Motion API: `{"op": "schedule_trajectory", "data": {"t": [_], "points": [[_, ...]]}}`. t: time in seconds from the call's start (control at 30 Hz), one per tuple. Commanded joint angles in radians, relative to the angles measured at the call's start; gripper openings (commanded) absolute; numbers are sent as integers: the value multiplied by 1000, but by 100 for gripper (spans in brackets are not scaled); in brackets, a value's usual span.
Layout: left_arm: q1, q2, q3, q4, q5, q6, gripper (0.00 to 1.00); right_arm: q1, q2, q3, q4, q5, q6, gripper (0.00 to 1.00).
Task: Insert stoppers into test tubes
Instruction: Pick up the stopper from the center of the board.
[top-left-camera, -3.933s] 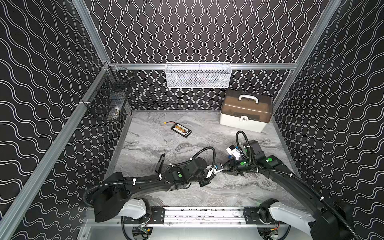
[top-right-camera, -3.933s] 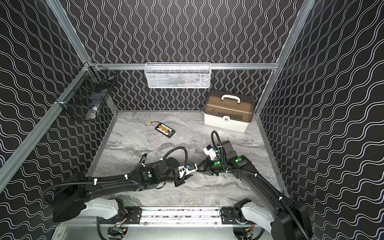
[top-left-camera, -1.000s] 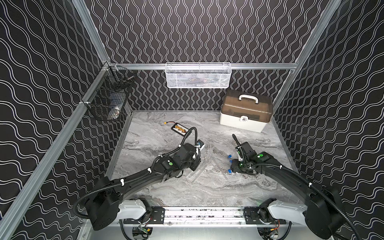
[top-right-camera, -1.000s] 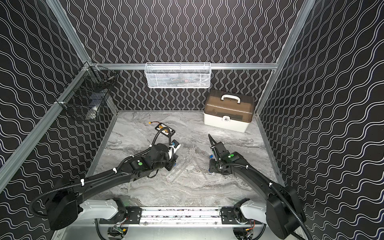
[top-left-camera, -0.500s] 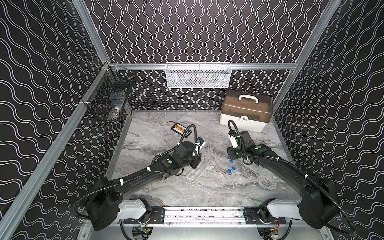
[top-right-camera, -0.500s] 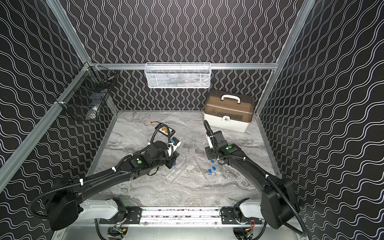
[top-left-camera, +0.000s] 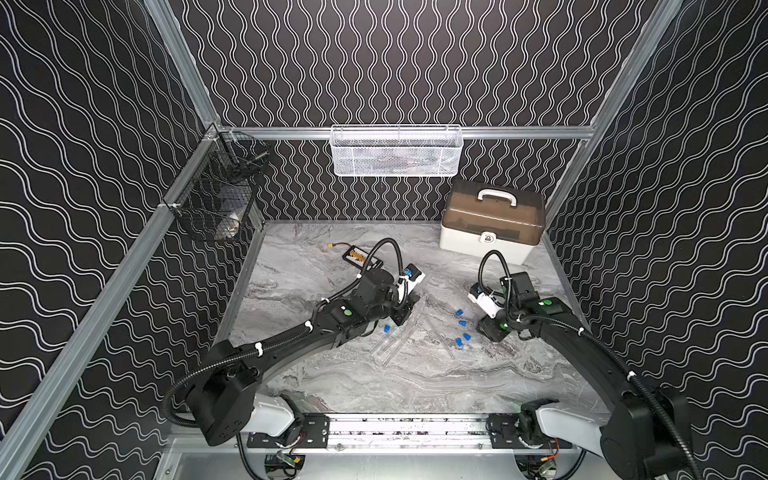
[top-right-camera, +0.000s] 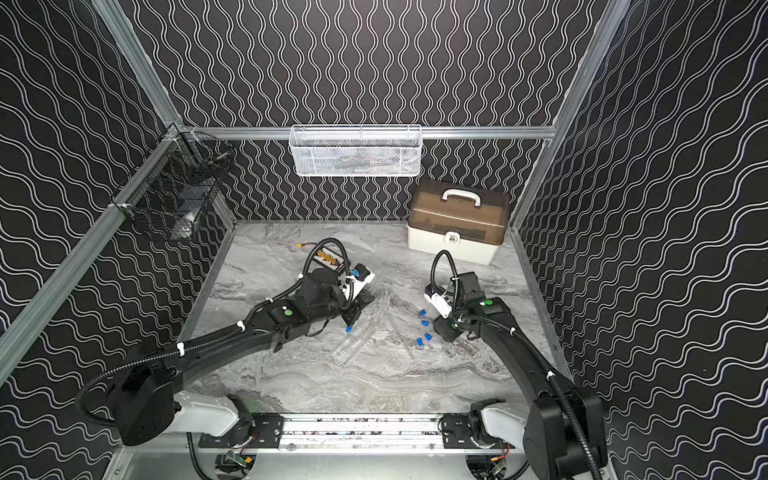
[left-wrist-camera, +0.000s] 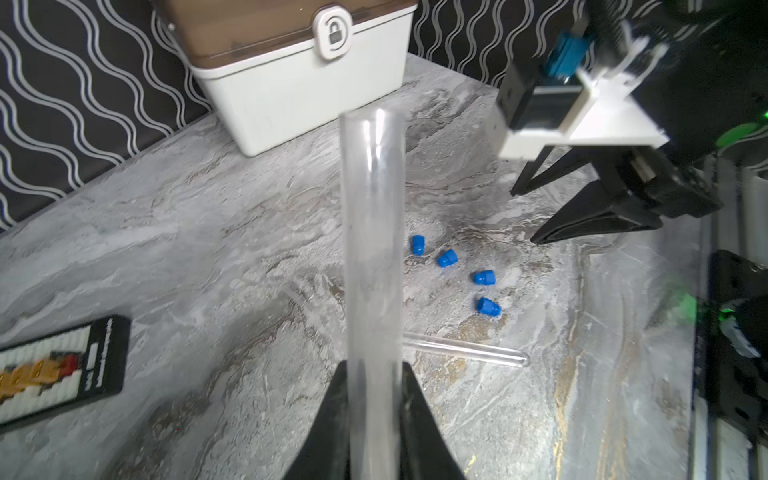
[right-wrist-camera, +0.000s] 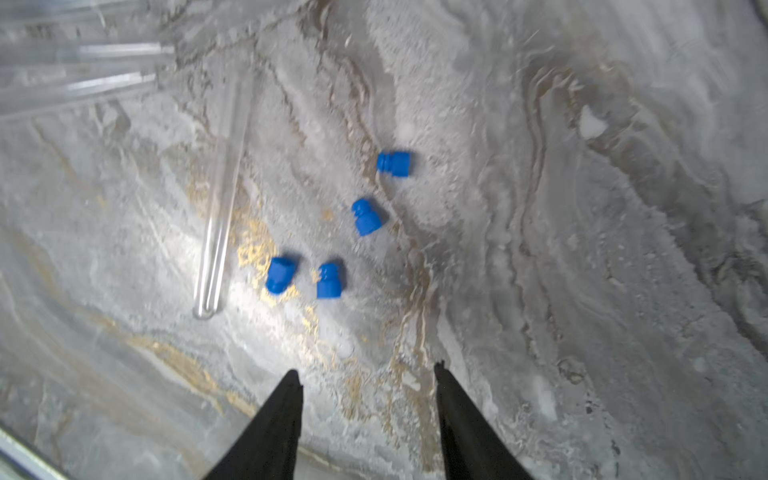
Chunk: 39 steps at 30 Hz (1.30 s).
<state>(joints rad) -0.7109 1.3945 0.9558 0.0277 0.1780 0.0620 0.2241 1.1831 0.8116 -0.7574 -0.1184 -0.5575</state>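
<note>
Marble tabletop (top-left-camera: 374, 386) stretching before lidded case (top-left-camera: 490, 232). Left gripper (left-wrist-camera: 372, 370) pinching test tube (left-wrist-camera: 372, 249), mouth pointing toward case, ready for plugging. Right gripper (right-wrist-camera: 366, 370) hovering spread above loose stoppers (right-wrist-camera: 329, 280) before case, seemingly choosing one.

Four bright blue stoppers (top-left-camera: 466, 336) lie on their sides in a loose cluster in front of the white case (top-left-camera: 482, 249). A fifth stopper (top-left-camera: 386, 328) lies apart, farther from the case. Clear test tubes (top-left-camera: 388, 347) lie flat beside that fifth one. One test tube (left-wrist-camera: 374, 249) is clamped in the left gripper (left-wrist-camera: 374, 368).
</note>
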Motion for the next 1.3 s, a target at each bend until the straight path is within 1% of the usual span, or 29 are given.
{"op": "schedule_trajectory", "data": {"t": [0.0, 0.07, 0.17, 0.27, 0.33, 0.37, 0.5, 0.7, 0.9, 1.13, 1.27], "points": [[1, 14, 51, -86, 87, 64, 0, -2, 3, -3, -122, -12, -115, 51], [1, 23, 66, -110, 76, 47, 0, -2, 28, -7, -124, -15, -130, 51], [1, 30, 73, -113, 68, 9, 0, -2, 61, -18, -71, -34, -131, 51], [1, 5, 35, -54, 6, -49, 0, 8, 84, -35, 0, -91, -132, 53], [1, -14, 13, -17, -53, -90, 0, 16, 85, -49, 49, -92, -120, 54], [1, -18, 9, -4, -60, -100, 0, 17, 89, -52, 66, -92, -109, 54], [1, -24, 51, -52, -43, -77, 0, 21, 123, -60, 113, -118, -93, 55], [2, -36, 47, -73, -7, -16, 0, 34, 195, -47, 153, -133, -71, 55], [2, -63, -10, -36, -6, -24, 0, 44, 243, -29, 157, -123, -88, 52], [2, -65, -35, -7, 0, -42, 0, 50, 277, -48, 207, -107, -96, 48], [2, -60, -36, 0, 0, -44, 0, 58, 302, -51, 224, -78, -95, 45]]}}
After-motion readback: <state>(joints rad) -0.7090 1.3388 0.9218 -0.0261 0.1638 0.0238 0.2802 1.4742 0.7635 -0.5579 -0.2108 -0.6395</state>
